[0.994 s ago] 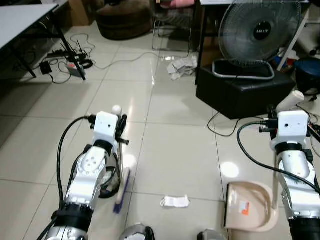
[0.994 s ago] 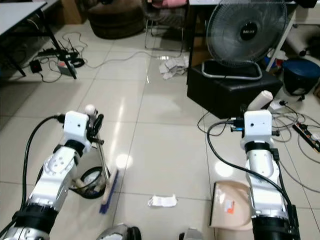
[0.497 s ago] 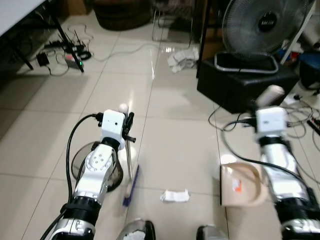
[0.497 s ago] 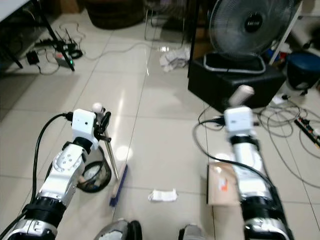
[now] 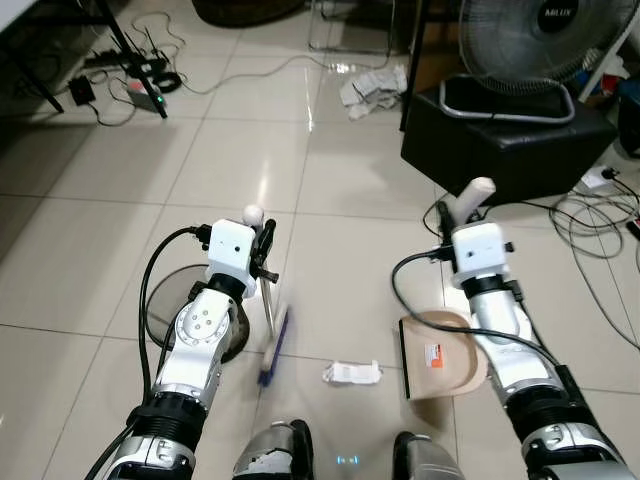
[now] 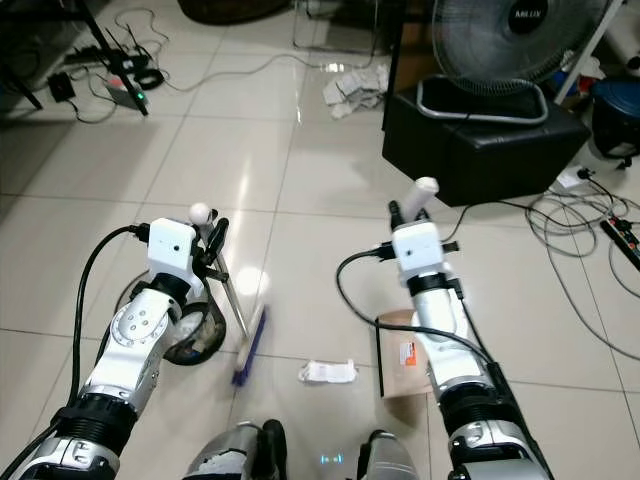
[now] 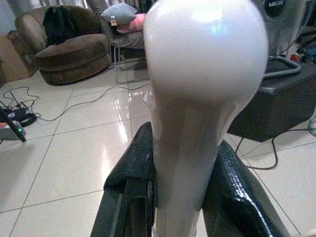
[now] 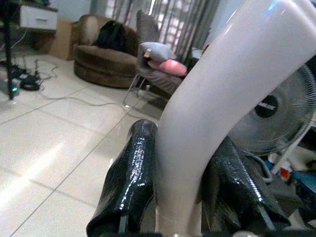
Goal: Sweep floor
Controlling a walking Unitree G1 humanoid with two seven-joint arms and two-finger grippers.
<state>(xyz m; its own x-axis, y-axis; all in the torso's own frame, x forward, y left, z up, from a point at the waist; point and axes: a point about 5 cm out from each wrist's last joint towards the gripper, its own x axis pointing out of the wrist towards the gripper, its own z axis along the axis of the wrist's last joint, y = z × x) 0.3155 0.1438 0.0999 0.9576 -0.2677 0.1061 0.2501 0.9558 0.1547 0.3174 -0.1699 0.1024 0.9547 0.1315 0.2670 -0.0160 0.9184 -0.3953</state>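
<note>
White crumpled paper (image 5: pixel 351 374) lies on the glossy tiled floor (image 5: pixel 100 220) just ahead of the robot's feet, between the two tools and touching neither. To its left the broom (image 5: pixel 272 345) stands with its blue bristle head on the tiles, angled toward the paper; its thin shaft rises to a white knob held by the left gripper (image 7: pixel 177 197), whose jaws are closed on the handle from both sides, as the left wrist view confirms. To the paper's right the beige dustpan (image 5: pixel 440 355) rests on the floor with its open edge turned toward the paper; its pale handle is clamped between the jaws of the right gripper (image 8: pixel 182 197). This arrangement appears deliberate: brush on one side, pan mouth on the other, debris in the gap, so that one sideways stroke should carry the paper in. The sweep itself is judged not yet made, since the paper sits clear of the pan lip. Behind the left forearm a dark round bin (image 5: pixel 165 300) stands beside the broom, probably the disposal point. Farther off, a black box (image 5: pixel 510 150) carries a fan (image 5: pixel 545 40), with loose cables (image 5: pixel 600 215) on the tiles to its right. More crumpled paper (image 5: pixel 372 88) lies beyond, near the box, and remains to be swept.
</note>
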